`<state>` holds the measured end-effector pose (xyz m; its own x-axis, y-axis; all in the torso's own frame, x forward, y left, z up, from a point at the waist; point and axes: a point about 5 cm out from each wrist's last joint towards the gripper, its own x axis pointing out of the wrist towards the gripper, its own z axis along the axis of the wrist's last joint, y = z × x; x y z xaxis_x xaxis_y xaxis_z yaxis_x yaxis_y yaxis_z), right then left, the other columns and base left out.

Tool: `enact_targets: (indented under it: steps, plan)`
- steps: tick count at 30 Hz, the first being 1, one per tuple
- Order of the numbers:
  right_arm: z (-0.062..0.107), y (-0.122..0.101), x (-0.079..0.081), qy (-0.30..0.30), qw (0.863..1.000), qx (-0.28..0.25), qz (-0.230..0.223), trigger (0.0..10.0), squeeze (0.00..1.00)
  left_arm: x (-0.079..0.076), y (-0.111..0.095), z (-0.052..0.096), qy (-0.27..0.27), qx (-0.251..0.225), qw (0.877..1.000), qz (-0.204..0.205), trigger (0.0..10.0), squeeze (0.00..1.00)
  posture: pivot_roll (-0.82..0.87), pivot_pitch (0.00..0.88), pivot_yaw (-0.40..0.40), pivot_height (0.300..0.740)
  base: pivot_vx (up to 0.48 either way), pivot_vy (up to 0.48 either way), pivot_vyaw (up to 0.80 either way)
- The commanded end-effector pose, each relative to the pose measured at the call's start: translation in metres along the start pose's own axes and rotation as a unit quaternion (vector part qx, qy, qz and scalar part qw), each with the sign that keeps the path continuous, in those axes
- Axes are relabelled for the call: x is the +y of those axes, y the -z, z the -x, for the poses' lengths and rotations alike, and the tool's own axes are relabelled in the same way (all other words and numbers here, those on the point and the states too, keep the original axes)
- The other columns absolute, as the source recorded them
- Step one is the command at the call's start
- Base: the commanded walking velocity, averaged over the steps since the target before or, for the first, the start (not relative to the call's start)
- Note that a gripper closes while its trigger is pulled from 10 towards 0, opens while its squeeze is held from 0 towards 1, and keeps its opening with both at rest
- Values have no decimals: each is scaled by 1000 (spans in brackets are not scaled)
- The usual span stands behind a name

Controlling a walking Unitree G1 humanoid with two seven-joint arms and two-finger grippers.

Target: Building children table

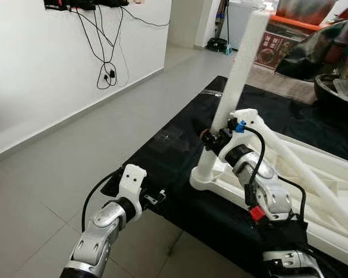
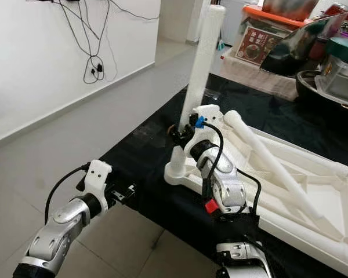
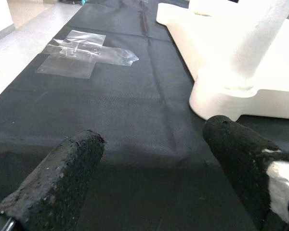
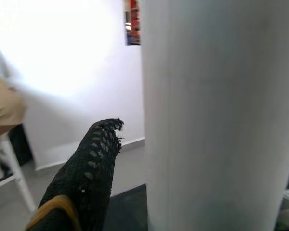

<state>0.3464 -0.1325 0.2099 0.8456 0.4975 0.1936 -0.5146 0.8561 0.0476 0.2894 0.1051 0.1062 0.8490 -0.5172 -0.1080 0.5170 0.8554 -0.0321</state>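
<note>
White table frame (image 1: 313,191) lies upside down on the black mat (image 1: 180,150) on the table top. White leg (image 1: 235,81) stands near-upright in the frame's corner socket (image 1: 211,176), long axis vertical, tilted slightly. Right hand (image 1: 211,139) open at the leg low down. Left hand (image 3: 149,163) open, empty, low over mat, leg ahead toward the robot's right. Red box (image 1: 275,46) carries print, unreadable.

White leg (image 4: 212,115), black tool finger (image 4: 86,178) beside

table frame (image 2: 313,191): 1 | upright leg (image 2: 200,75): 1 | clear tape (stuck to the mat) | grippers: 2
</note>
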Motion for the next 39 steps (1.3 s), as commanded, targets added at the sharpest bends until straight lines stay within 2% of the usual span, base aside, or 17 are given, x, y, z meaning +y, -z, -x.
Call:
enact_targets:
  steps: [1, 2, 3, 4, 10, 11, 12, 14, 19, 27, 28, 29, 30, 31, 36, 37, 39]
  plan:
    - [-6, -7, 8, -46, 999, -13, 12, 10000, 0, -3, 0, -1, 4, 0, 1000, 4, 10000, 0, 23, 0, -142, 740, 0, 0, 0]
    - [-6, -6, 6, -58, 998, -9, 18, 4510, 0, -3, 1, -1, 3, 0, 1000, 4, 10000, 0, 23, 0, -142, 740, 0, 0, 0]
    - [-6, -6, 6, -58, 998, -9, 18, 4510, 0, -3, 1, -1, 3, 0, 1000, 4, 10000, 0, 23, 0, -142, 740, 0, 0, 0]
    - [-6, -6, 3, -60, 998, -7, 18, 0, 0, -3, 1, 0, 3, 1, 1000, 4, 10000, 0, 26, 0, -139, 740, 0, 0, 0]
    - [-6, 1, -19, 23, 997, 24, 69, 0, 0, -2, 2, 1, 3, 3, 1000, 2, 10000, 0, 21, 0, -136, 740, 0, 0, 0]
    - [-4, 7, -39, 136, 988, 49, 60, 0, 0, -2, 1, 0, 4, 3, 1000, 2, 10000, 0, 17, 0, -134, 740, 0, 0, 0]
    - [-4, 7, -39, 136, 988, 49, 60, 0, 0, -2, 1, 0, 4, 3, 1000, 2, 10000, 0, 17, 0, -134, 740, 0, 0, 0]
    - [28, 19, -80, 408, 906, 92, 64, 0, 0, -4, 0, -1, 6, 1, 1000, 3, 10000, 0, 20, 0, -138, 740, 0, 0, 0]
    - [44, 35, -66, 461, 882, 94, 40, 0, 0, -5, 3, 0, 7, 4, 1000, 5, 10000, 0, 18, 0, -134, 740, 0, 0, 0]
    - [38, 49, -40, 434, 893, 115, 27, 0, 0, -3, 2, 0, 7, 4, 1000, 5, 10000, 0, 12, 0, -133, 740, 0, 0, 0]
    - [31, 50, -35, 416, 901, 123, 19, 6196, 0, -3, 1, 0, 6, 3, 1000, 5, 10000, 0, 13, 0, -141, 740, 0, 0, 0]
    - [26, 49, -30, 400, 907, 127, 17, 10000, 0, -3, 1, 0, 5, 2, 1000, 5, 10000, 0, 13, 0, -141, 740, 0, 0, 0]
    - [22, 44, -28, 390, 914, 110, 17, 10000, 82, -3, 1, 0, 4, 1, 1000, 6, 10000, 0, 13, 0, -141, 740, 0, 0, 0]
    - [20, 39, -26, 383, 919, 95, 18, 10000, 1000, -3, 1, 0, 4, 1, 1000, 6, 10000, 0, 15, 0, -143, 740, 0, 0, 0]
    - [17, 30, -23, 361, 930, 74, 14, 10000, 1000, -4, 2, 1, 3, 1, 1000, 7, 10000, 0, 17, 0, -144, 740, 0, 0, 0]
    - [13, 25, -19, 329, 943, 55, 5, 10000, 776, -3, 3, 2, 2, 2, 1000, 7, 10000, 0, 17, 0, -140, 740, 0, 0, 0]
    - [13, 25, -19, 329, 943, 55, 5, 10000, 776, -3, 3, 2, 2, 2, 1000, 7, 10000, 0, 17, 0, -140, 740, 0, 0, 0]
